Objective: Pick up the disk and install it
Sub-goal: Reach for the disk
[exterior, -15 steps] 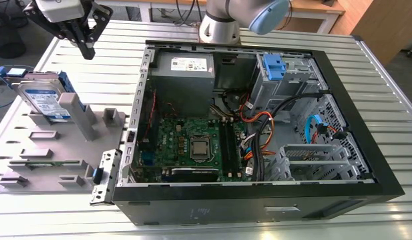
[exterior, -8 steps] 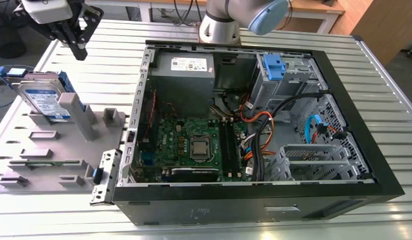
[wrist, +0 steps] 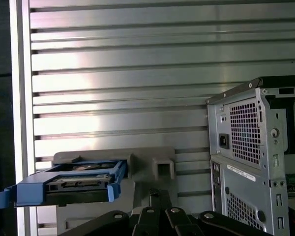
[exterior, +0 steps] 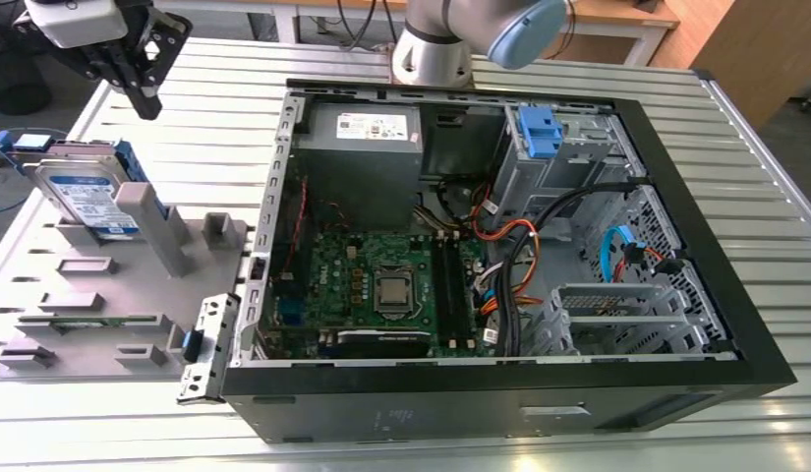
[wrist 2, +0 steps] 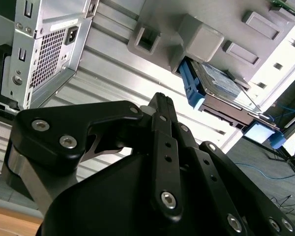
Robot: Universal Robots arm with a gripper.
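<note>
Gripper (exterior: 146, 106) hung above the far corner of the slatted metal table (exterior: 221, 118), toward the exterior view's left, with its black fingers drawn together and nothing between them. It touched no object. Below it and clearly apart stood the disk (exterior: 97, 202), set on edge in a slot of a grey holder (exterior: 78, 295) that lay on the table beside the computer case (exterior: 510, 418). The disk's white-and-blue label faced outward, and its blue frame showed along the upper edges. In the first wrist view the disk (wrist: 81, 179) appeared end-on, its blue frame projecting from the grey holder (wrist: 155, 164), with the gripper (wrist: 159, 194) near it but not in contact. In the second wrist view the gripper (wrist 2: 160, 98) was seen with its fingers meeting at the tip, the disk (wrist 2: 221, 86) lying beyond it in the holder (wrist 2: 201, 39). The case lay on its side with the panel off, the circuit board (exterior: 378, 285) exposed inside. A grey power-supply box (exterior: 366, 128) sat in the far corner of the case, and a blue latch (exterior: 543, 133) stood upright on the metal drive cage beside it. Cables ran between the board and the cage. The arm's base (exterior: 438, 49) stood just behind the case.
</note>
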